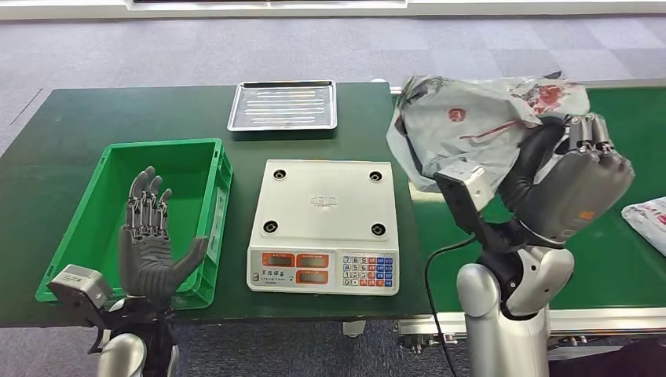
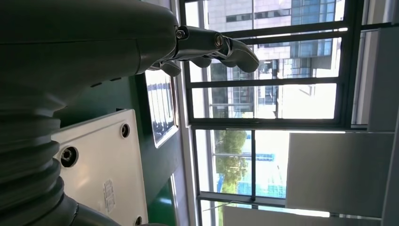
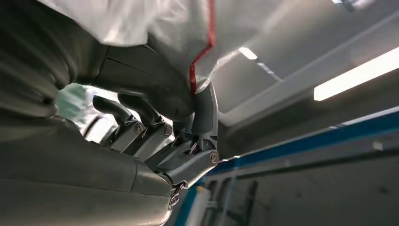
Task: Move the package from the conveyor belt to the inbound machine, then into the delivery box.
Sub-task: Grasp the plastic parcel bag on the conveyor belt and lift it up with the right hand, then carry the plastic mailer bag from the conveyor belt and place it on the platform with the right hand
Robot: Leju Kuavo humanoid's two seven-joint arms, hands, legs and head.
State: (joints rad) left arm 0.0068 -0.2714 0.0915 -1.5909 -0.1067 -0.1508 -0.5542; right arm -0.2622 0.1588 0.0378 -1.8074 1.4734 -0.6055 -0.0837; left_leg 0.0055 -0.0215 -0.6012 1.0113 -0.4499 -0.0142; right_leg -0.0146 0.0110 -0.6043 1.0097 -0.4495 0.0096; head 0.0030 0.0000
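Note:
My right hand [image 1: 577, 177] grips a crumpled grey plastic package [image 1: 471, 122] with red print, held up in the air over the left end of the green conveyor belt [image 1: 628, 259], just right of the white scale [image 1: 323, 224]. In the right wrist view the fingers [image 3: 155, 136] curl around the grey package [image 3: 155, 28] with its red stripe. My left hand [image 1: 149, 243] is raised, palm open with fingers spread, above the near part of the green delivery box [image 1: 206, 157], which holds nothing. The left wrist view shows the left hand [image 2: 207, 47] with nothing in it, beside the scale [image 2: 101, 169].
A metal tray [image 1: 284, 105] lies at the back of the green table [image 1: 63, 133]. A second wrapped package [image 1: 648, 221] lies on the belt at the right edge. The scale's keypad and displays [image 1: 322, 271] face me.

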